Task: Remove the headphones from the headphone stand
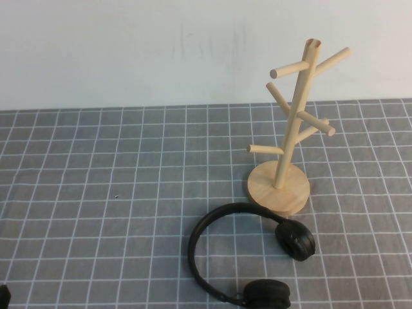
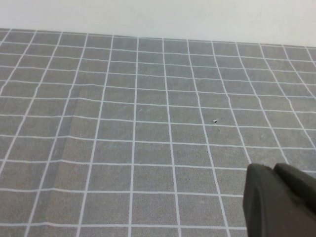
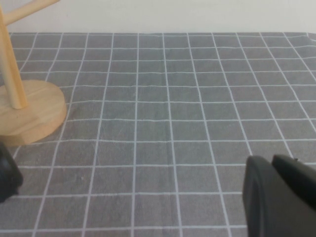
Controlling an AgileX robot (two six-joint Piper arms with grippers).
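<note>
Black padded headphones [image 1: 248, 257] lie flat on the grid-clothed counter [image 1: 96, 193], just before the wooden peg stand [image 1: 283, 154]. The wrist views show the tools: right tool [image 3: 279, 197] pressed together beside the stand's base; left tool [image 2: 279, 200] over bare cloth, state cannot be told

Desk cloth [image 1: 96, 193]: grey, printed with a white square grid. Tree-shaped wooden headphone stand [image 1: 283, 174]: pale natural wood, unpainted. Over-ear headphones [image 1: 257, 257]: solid black throughout. Back wall [image 1: 129, 51]: plain off-white. Left pincer [image 2: 279, 202] and right pincer [image 3: 279, 197]: black.

Grey cloth [image 1: 96, 212] with white grid lines — plain white wall [image 1: 129, 51] behind.
</note>
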